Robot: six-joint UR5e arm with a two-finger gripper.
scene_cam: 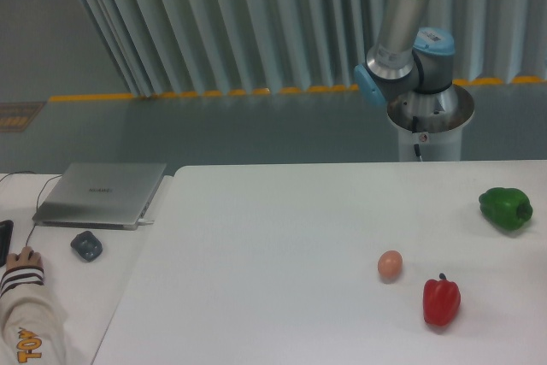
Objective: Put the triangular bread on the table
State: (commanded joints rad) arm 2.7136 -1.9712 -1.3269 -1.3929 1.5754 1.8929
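The pincer is out of the camera's frame: only the arm's (408, 49) grey segment and blue-capped joints show at the upper right, rising past the top edge above its round pedestal (430, 117), so whether the fingers are apart or together cannot be seen. The triangular bread does not appear anywhere in the view either.

At the far left edge, a person's hand (23, 257) in a striped cuff and cream sleeve rests on the smaller side desk (77, 297), beside a dark phone-like thing cut off by the frame. On that same side desk lies a closed silver laptop (101, 194), with a small dark blue-grey object (86, 246) just in front of it.

Next comes the large white desk (256, 262), matte and plain. Toward its right side sits a small tan egg (390, 265). Near it, slightly closer to the camera and to the right, stands a red pepper (441, 301) with its stem up; the two are apart. Farther right and farther back, near the frame's edge, lies a green pepper (506, 208), well apart from the others.
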